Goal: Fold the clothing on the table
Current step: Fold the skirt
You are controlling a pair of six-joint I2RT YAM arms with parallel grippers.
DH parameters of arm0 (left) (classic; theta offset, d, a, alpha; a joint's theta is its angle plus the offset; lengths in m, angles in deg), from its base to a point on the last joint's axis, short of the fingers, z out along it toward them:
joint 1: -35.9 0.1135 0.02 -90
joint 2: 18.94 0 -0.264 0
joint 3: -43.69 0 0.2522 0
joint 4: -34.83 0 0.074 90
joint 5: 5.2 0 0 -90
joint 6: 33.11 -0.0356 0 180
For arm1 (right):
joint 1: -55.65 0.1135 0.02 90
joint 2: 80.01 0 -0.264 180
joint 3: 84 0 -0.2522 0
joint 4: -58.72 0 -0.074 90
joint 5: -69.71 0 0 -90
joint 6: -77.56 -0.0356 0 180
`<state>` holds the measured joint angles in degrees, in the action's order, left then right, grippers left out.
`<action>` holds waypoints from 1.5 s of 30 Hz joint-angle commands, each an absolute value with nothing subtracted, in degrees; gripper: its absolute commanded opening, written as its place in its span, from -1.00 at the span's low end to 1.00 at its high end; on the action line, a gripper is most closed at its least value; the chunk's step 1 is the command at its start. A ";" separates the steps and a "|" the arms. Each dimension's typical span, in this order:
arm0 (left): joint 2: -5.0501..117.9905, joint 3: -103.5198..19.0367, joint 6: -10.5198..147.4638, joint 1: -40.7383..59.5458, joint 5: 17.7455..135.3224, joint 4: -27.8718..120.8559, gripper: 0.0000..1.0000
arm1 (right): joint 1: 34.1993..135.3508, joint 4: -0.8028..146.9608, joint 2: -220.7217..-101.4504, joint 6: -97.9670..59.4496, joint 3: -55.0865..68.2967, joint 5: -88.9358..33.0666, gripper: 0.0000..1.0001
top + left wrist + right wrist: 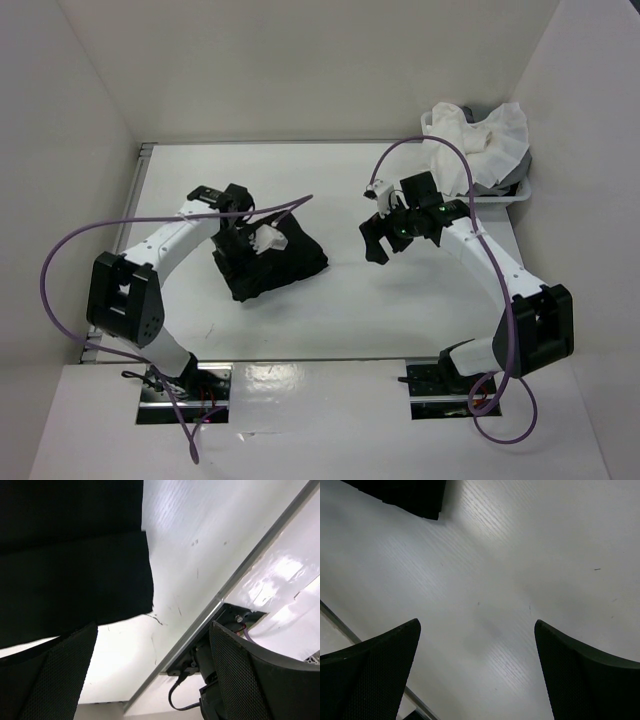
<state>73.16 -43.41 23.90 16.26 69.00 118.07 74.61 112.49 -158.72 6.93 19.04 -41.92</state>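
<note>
1. Skirt (275,265): a compact black bundle lying left of centre on the table (350,310), well apart from the basket (505,196) at the far right corner.
2. Long axis: it runs left to right, with the right end tilted slightly toward the far side. Which end is the waistband cannot be told.
3. Layers: the left wrist view shows the skirt (70,575) as stacked layers with a straight stepped edge against the table (200,540).
4. Writing: a white piece sits above the skirt. Any print on it is too small to read.
5. Left gripper (240,245): over the skirt's left part, its fingers (60,675) spread wide, gripping nothing. Contact with the fabric cannot be told.
6. Right gripper (385,240): right of the skirt and apart from it, fingers (375,670) spread wide above the table (520,555). A skirt corner (410,495) shows beyond.
7. Cloths (470,135): white and grey, heaped in the basket.
</note>
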 commanded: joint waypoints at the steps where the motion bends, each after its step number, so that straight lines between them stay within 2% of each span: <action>1: 71.77 -40.22 22.35 17.97 71.86 117.86 0.96 | 74.72 110.28 -156.82 7.24 19.22 -41.74 0.97; 8: 73.43 -36.35 22.35 23.77 75.82 112.76 0.96 | 74.72 110.28 -156.82 7.24 19.22 -41.74 0.97; 12: 75.36 -38.44 22.35 28.51 75.31 111.87 0.93 | 74.72 110.28 -156.82 7.24 19.22 -41.74 0.97; 17: 69.84 -53.63 22.35 29.93 64.95 119.69 0.90 | 74.72 110.28 -156.82 7.24 19.22 -41.74 0.97; 18: 69.14 -59.22 22.35 29.93 63.63 121.27 0.98 | 74.72 110.28 -156.82 7.24 19.22 -41.74 0.97; 21: 68.08 -65.06 23.58 29.93 57.39 122.51 0.98 | 74.72 110.28 -156.82 7.24 19.22 -41.74 0.97; 24: 68.68 -63.25 22.45 29.93 50.36 123.04 0.98 | 74.72 110.28 -156.82 7.24 19.22 -41.74 0.97; 28: 71.85 -53.69 19.03 29.93 44.12 119.88 0.98 | 74.72 110.28 -156.82 7.24 19.22 -42.26 0.97; 45: 91.09 -47.69 8.90 32.39 40.85 115.30 0.96 | 74.72 110.28 -157.88 7.24 19.22 -42.79 0.97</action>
